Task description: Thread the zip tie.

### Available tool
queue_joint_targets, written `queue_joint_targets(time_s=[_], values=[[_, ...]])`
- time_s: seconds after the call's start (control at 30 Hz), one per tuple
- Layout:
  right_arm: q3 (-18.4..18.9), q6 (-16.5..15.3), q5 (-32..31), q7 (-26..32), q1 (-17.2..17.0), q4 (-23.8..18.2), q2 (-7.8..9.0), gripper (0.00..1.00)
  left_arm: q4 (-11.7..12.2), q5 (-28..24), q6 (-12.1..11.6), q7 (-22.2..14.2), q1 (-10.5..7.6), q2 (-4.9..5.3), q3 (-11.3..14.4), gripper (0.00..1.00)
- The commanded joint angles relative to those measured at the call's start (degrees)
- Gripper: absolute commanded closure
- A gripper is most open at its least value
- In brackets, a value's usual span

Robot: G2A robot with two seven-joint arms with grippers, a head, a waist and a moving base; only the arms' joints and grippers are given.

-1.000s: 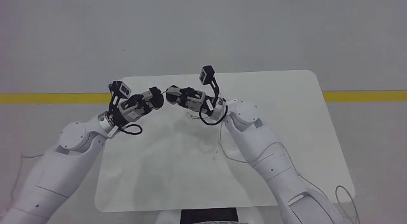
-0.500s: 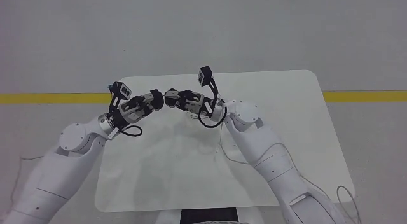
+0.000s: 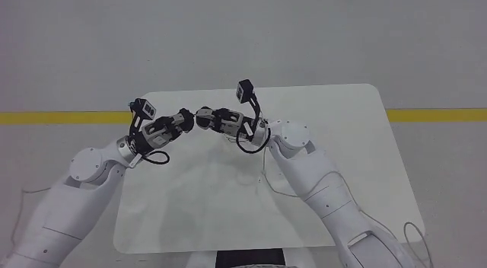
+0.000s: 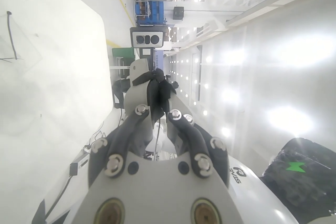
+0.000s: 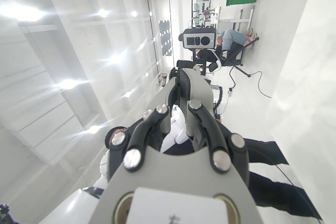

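Note:
Above the far left part of the white table (image 3: pixel 342 161), my left gripper (image 3: pixel 188 118) and right gripper (image 3: pixel 202 115) meet tip to tip. Both are shut. The zip tie (image 3: pixel 195 113) they pinch is a thin dark sliver at the meeting point; most of it is hidden by the fingers. In the left wrist view my left gripper (image 4: pixel 157 75) has its fingers pressed together, with the right arm straight ahead. In the right wrist view my right gripper (image 5: pixel 183 70) is shut too, facing the left arm's camera (image 5: pixel 199 40).
Another black zip tie (image 4: pixel 11 36) lies flat on the table (image 4: pixel 52 64) beside a clear plastic sheet (image 4: pixel 23 51). The right arm's cable (image 3: pixel 264 169) hangs over the table's middle. Open tabletop extends to the right and toward the near edge.
The right gripper has edged a little to the left, closing the small gap to the left gripper. The left gripper has closed; the right has stayed shut.

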Motion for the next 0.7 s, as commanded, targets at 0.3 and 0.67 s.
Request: queue_joint_targets(time_s=[0.3,0.67], values=[[1.6,0.5,-0.1,-1.2,-0.9,-1.6,0.97,0.0,-0.4,0.6,-0.5,-1.8,1.13,-0.19,-1.8,1.0],[5.9,1.7,-4.7,-1.7,-3.1,-4.3,3.09,0.0,1.0,-1.7,-2.9,-6.9,2.25,-0.28,-4.9,1.0]])
